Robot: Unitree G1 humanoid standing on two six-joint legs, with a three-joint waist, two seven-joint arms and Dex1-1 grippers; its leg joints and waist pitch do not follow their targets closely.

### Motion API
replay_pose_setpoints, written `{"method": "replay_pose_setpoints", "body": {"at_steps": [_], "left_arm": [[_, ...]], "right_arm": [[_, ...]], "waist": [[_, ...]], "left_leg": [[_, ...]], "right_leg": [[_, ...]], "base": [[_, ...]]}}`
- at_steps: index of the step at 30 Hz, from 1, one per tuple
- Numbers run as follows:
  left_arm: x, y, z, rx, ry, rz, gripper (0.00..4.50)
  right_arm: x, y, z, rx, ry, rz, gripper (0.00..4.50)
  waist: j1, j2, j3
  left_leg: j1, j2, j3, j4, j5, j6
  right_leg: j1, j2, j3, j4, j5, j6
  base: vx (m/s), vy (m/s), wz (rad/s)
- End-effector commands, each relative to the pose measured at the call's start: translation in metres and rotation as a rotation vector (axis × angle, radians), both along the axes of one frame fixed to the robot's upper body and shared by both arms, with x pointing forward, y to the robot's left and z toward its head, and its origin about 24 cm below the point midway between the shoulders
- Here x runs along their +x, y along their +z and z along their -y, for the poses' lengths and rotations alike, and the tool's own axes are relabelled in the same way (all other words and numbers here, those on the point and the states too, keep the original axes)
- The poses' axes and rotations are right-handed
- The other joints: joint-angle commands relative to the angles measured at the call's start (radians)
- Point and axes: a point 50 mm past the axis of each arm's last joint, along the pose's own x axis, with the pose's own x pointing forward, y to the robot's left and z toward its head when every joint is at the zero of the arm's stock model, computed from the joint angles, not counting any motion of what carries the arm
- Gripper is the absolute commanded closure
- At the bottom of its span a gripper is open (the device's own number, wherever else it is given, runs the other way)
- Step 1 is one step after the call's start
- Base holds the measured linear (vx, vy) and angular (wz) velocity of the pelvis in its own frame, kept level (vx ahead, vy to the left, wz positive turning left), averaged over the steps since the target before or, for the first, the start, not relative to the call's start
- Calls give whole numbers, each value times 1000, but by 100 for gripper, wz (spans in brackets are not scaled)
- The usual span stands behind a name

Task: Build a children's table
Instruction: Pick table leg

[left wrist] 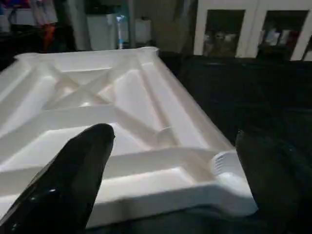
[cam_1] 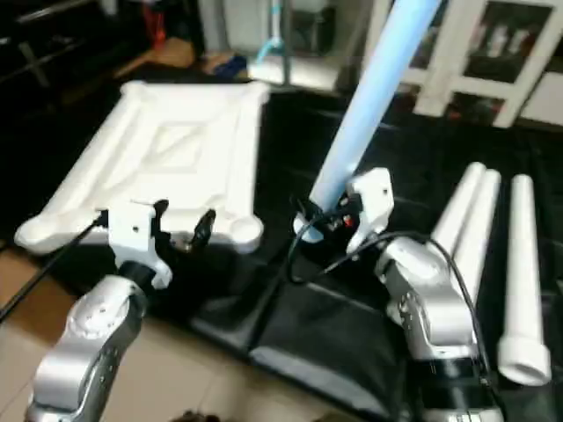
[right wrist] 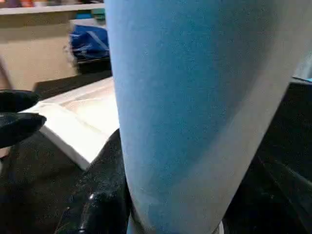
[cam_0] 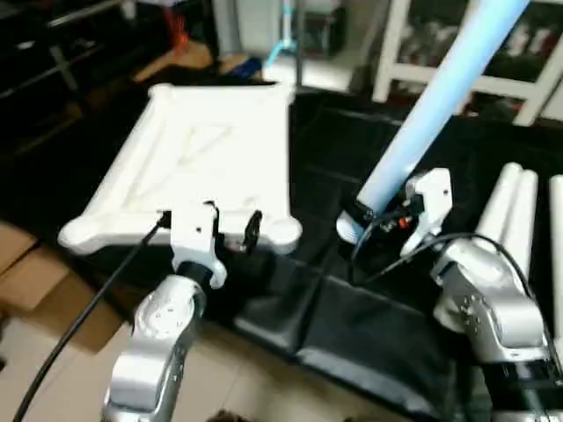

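Right jaws (cam_1: 321, 218) pinch one leg (cam_1: 369, 97); left jaws (cam_0: 230, 229) spread; three legs (cam_1: 493, 237) lie.

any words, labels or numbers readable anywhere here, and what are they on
None readable.
White plastic rectangular tabletop: bare ribs, no print.
Long tapered white tube leg held in the right pincer: no marking.
Spare white tube legs: plain.
Items behind the white cabinet doors: too blurred to read.
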Motion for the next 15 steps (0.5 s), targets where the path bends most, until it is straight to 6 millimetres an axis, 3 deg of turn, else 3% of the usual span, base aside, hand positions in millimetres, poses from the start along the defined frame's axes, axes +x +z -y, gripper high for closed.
{"method": "replay_pose_setpoints", "body": {"at_steps": [1,2,3,4,5,6,7,8,9,10,11,12,13,14,15], "left_arm": [[-2,1,-3,7,0,-3,2],[-2,1,-4,6,-6,-2,2],[-2,1,-4,6,-9,-2,2],[-3,1,-4,6,-12,-4,2],[-3,1,-4,7,-13,-5,2],[-3,1,-4,9,-21,-8,2],[-4,0,-4,12,-33,-15,2],[-5,-1,-3,19,-46,-17,2],[-5,-1,-3,19,-56,-18,2],[-5,-1,-2,15,-67,-21,2],[-5,-1,-1,16,-88,-24,2],[-5,-1,-1,20,-97,-24,2],[-5,-1,-1,21,-100,-24,2],[-5,-2,-1,24,-102,-24,2],[-5,-2,-2,25,-101,-24,2]], "right_arm": [[2,9,-6,-3,18,38,262],[2,9,-6,-6,23,42,262],[2,9,-7,-6,26,42,262],[2,9,-7,2,26,38,262],[3,9,-7,8,25,35,262],[3,9,-6,14,23,33,262],[4,10,-6,16,21,32,262],[4,10,-5,15,17,33,262],[5,10,-4,14,14,34,262],[6,11,-3,14,11,35,262],[7,12,-2,14,2,39,262],[7,13,-1,15,-2,41,262],[7,13,-1,15,-3,42,262],[7,13,0,19,2,38,262],[7,13,0,23,5,33,262]], "waist": [[26,-27,-47],[17,-64,-16],[1,-51,-9],[28,-52,-8],[41,-22,-28],[8,7,-28],[-15,10,-67],[-39,22,-84],[-40,13,-79],[-41,2,-87],[-37,-22,-90],[-30,-69,-101],[-19,-113,-109],[11,-114,-108],[5,-117,-105]], "left_leg": [[-1,-15,39,-131,-675,25],[162,-35,41,198,-342,60],[64,-19,2,191,-160,90],[62,-6,5,161,-221,95],[134,28,15,42,-404,55],[231,88,-50,-86,-611,61],[271,129,-81,-106,-576,83],[282,132,-102,-79,-340,215],[263,131,-101,-69,-115,365],[268,136,-98,-59,4,426],[252,121,-69,-48,177,469],[217,10,-8,3,138,384],[139,-79,39,27,17,334],[72,-126,50,124,-177,261],[20,-86,16,155,-106,180]], "right_leg": [[61,28,53,-20,-482,-95],[-97,-149,84,-281,-1041,-170],[29,-126,184,-238,-1078,-243],[74,-122,177,-220,-990,-247],[65,-36,121,-165,-730,-227],[-28,76,86,-33,-328,-206],[-49,70,88,13,-169,-168],[-94,59,77,62,-32,-53],[-129,41,77,85,11,21],[-150,29,82,87,40,41],[-172,6,102,69,117,34],[-121,-22,142,-33,261,-59],[-13,-13,193,-56,285,-78],[71,-97,290,-131,-24,-170],[108,-109,260,-115,-83,-260]], "base": [[-41,-29,84],[66,-57,90],[160,39,51],[160,39,51],[87,65,46],[15,9,47],[15,9,47],[106,44,1],[147,67,-15],[147,67,-15],[150,15,-6],[161,-24,6],[161,-24,6],[179,-5,9],[177,19,-2]]}}
